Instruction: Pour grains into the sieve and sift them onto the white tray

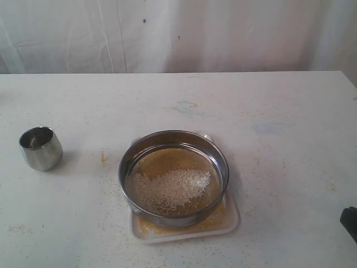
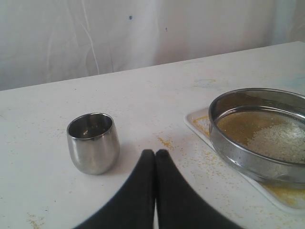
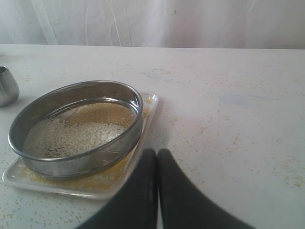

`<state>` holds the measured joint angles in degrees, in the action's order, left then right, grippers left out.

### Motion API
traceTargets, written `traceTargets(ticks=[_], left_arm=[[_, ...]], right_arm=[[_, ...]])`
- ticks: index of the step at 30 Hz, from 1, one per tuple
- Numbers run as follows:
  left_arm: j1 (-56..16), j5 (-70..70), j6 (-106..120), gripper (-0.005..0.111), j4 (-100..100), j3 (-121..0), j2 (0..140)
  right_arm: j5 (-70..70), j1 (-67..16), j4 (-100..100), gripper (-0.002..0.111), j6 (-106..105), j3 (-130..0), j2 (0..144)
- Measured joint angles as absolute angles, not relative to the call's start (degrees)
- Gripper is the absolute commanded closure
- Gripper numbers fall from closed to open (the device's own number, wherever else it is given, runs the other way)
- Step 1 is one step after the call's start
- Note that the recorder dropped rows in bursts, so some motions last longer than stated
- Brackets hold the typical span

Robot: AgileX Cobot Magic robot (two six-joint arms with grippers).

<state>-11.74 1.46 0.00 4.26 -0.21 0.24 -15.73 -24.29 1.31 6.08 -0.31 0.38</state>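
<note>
The sieve point(image 1: 173, 177) rests on the white tray point(image 1: 231, 219) near the table's front middle. White rice-like grains point(image 1: 174, 188) lie on its mesh, and fine golden granules cover the tray beneath it. The same sieve point(image 2: 259, 133) point(image 3: 76, 126) and tray point(image 2: 196, 121) point(image 3: 95, 183) appear in both wrist views. My left gripper point(image 2: 155, 152) is shut with nothing in it, hanging over bare table between the steel cup and the tray. My right gripper point(image 3: 157, 151) is shut and empty well above the table. Only a dark bit of the right arm point(image 1: 350, 222) shows in the exterior view.
A small shiny steel cup point(image 1: 40, 148) point(image 2: 93, 143) stands upright at the left, apart from the tray, and looks empty. Stray yellow granules point(image 1: 104, 159) are scattered on the white table around the tray. A white curtain point(image 1: 178, 33) hangs behind the table.
</note>
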Motion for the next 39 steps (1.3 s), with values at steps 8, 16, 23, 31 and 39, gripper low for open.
traceTargets(ticks=[8, 16, 23, 31, 39], left_arm=[[-10.4, 1.5, 0.0, 0.107, 4.3, -0.2, 0.2], [-3.1, 1.5, 0.0, 0.107, 4.3, -0.2, 0.2], [2.9, 1.5, 0.0, 0.107, 4.3, -0.2, 0.2], [4.1, 1.5, 0.0, 0.107, 4.3, -0.2, 0.2], [3.3, 1.5, 0.0, 0.107, 4.3, -0.2, 0.2]], right_arm=[[-15.7, -24.3, 1.3, 0.108, 6.1, -0.3, 0.4], [-15.7, -24.3, 1.3, 0.108, 6.1, -0.3, 0.4], [-15.7, -24.3, 1.3, 0.108, 6.1, -0.3, 0.4], [-15.7, -24.3, 1.3, 0.108, 6.1, -0.3, 0.4], [-15.7, -24.3, 1.3, 0.108, 6.1, -0.3, 0.4]])
